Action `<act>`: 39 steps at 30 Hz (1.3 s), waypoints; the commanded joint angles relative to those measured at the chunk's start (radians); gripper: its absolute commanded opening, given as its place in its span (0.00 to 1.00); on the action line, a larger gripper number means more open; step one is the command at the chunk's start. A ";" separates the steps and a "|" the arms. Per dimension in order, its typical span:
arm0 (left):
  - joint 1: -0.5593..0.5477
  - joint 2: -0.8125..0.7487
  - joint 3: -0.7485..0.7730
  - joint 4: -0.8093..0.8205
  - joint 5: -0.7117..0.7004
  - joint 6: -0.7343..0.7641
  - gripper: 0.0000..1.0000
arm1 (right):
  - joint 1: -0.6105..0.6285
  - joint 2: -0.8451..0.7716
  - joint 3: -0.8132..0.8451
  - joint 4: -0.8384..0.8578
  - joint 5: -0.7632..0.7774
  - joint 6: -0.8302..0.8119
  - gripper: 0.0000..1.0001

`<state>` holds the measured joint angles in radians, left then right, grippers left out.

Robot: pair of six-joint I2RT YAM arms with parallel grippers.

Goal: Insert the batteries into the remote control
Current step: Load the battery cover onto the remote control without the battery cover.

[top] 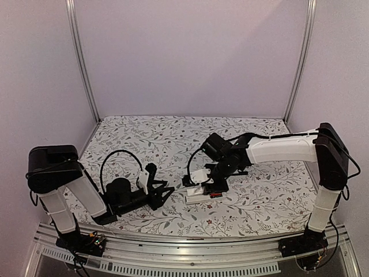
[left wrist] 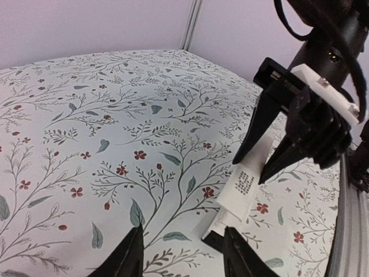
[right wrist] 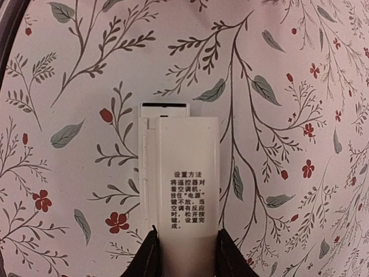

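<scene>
Remote control (top: 195, 195) down on the floral cloth (top: 144, 138), a little right of the table's middle and directly under the right gripper (right wrist: 184, 249). That gripper is closed tight, with both fingers (right wrist: 147, 257) pressed against the long edges of a labelled white piece (right wrist: 187, 190) that carries a block of small printed text. Beneath it a second white piece (right wrist: 164, 112) peeks out at the far end and along the left edge, with a dark slot across its tip. I cannot tell which of the two is the body and which the cover. From the left wrist, the labelled white piece leans at a tilt, its gripped end raised and its lower end reaching down to the piece on the cloth. Over on the other side, the left gripper (left wrist: 184, 257) sits low above the cloth with its fingers parted and nothing between them, pointing across at the remote, near it but not touching. In the overhead view a small red spot (top: 216, 195) shows just right of the remote under the right gripper, too small to tell whether it is a battery or a printed flower.
</scene>
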<state>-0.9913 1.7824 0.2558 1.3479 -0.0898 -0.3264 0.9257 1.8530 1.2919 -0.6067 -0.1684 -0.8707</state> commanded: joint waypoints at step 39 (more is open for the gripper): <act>-0.010 0.058 0.011 0.149 -0.035 -0.004 0.46 | 0.023 0.118 0.085 -0.077 -0.049 0.021 0.31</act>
<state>-0.9913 1.8301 0.2600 1.3468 -0.1177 -0.3408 0.9424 1.9427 1.3552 -0.6689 -0.1951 -0.8669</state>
